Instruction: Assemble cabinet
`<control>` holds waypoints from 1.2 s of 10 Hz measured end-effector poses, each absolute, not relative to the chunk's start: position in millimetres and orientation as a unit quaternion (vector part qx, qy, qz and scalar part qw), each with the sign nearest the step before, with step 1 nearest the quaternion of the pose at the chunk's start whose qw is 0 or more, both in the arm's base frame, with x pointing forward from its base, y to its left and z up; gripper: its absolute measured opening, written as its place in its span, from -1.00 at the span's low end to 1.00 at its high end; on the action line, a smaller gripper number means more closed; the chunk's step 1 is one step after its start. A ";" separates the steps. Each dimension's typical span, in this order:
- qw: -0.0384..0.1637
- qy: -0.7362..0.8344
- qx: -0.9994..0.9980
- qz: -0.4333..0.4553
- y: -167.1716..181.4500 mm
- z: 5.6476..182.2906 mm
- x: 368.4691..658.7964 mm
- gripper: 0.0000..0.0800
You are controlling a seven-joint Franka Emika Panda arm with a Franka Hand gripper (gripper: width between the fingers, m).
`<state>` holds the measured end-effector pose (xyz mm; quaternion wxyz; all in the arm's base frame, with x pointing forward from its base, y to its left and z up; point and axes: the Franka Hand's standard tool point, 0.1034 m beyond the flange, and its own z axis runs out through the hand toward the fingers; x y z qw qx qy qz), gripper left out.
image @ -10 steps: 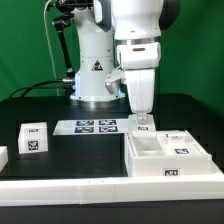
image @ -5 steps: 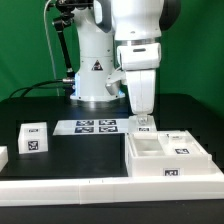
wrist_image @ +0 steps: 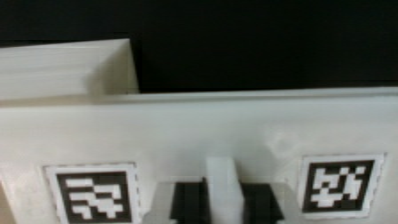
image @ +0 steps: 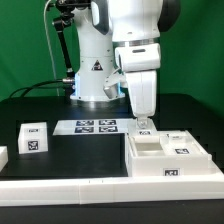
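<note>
On the exterior view's left, a small tagged white block (image: 33, 138) sits alone on the dark worktop (image: 40, 108). The marker board (image: 97, 126) lies mid-worktop before the robot pedestal (image: 92, 75). The end effector (image: 143, 122) reaches down at the cabinet's far edge. In the wrist view its fingers (wrist_image: 187, 203) stand narrowly apart, pinching a thin white rib. The cabinet (image: 150, 166) rests at the right.

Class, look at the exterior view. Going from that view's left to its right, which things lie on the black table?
white part cut off at the edge → small white cube with a tag → marker board → cabinet
</note>
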<state>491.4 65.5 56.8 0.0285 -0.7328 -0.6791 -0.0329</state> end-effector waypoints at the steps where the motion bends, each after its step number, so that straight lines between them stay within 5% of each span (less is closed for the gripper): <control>1: 0.027 -0.679 -0.732 -0.037 64.7 57.0 499.1 -0.83; 7: 0.026 -0.684 -0.728 -0.040 64.0 57.2 505.3 -0.83; 12: 0.036 -0.684 -0.727 -0.035 61.8 58.3 541.0 -0.83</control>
